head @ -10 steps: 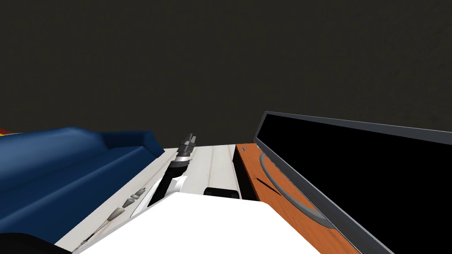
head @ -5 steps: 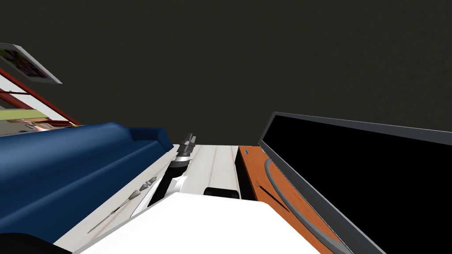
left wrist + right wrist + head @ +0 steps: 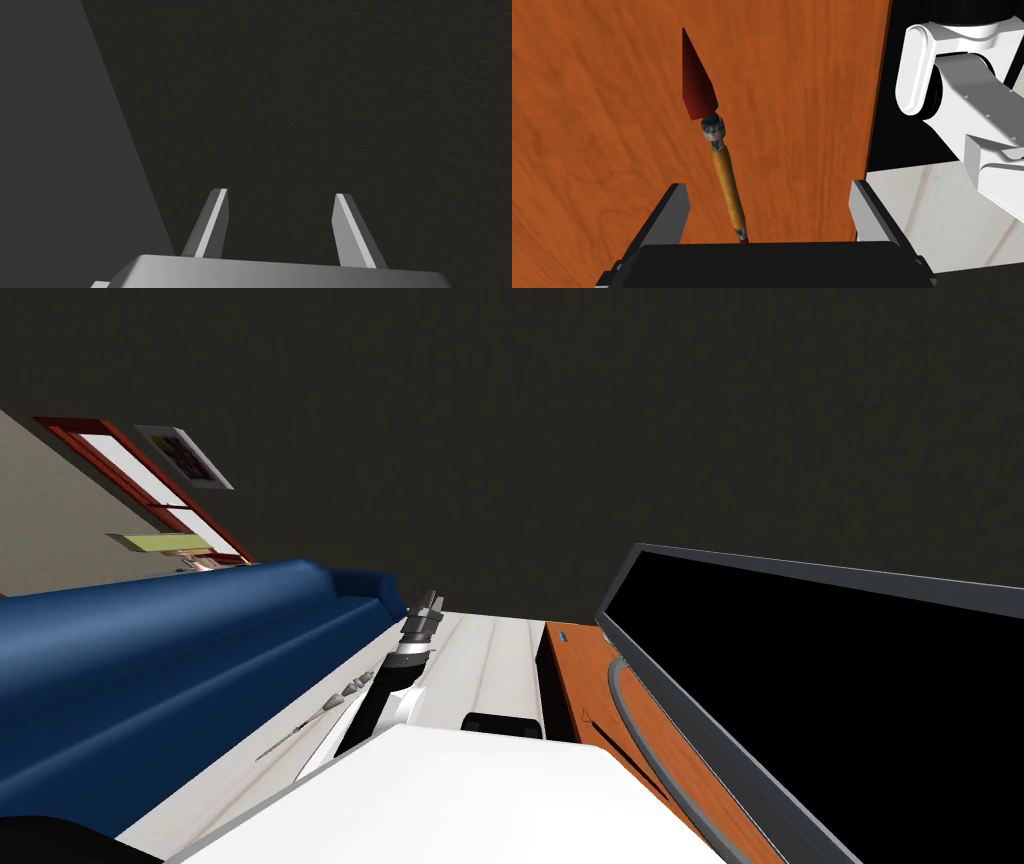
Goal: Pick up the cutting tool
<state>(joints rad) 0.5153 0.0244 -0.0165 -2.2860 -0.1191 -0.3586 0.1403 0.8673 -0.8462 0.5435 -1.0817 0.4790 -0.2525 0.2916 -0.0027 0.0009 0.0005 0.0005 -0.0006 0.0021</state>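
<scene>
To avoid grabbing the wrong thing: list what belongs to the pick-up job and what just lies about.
Job: cutting tool, red blade, orange handle, lying on the wooden top; right gripper, jaws open above it.
Lying about: blue sofa; black screen; left gripper, jaws open.

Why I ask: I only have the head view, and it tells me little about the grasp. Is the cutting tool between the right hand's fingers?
Observer: No, the cutting tool lies flat on the orange wooden surface, below the right hand's fingers.
Operator: Gripping it?
Observer: No, the fingers stand open, clear of the handle.
Operator: Which way does the blade point?
Observer: The dark red blade points away from the hand.
</scene>
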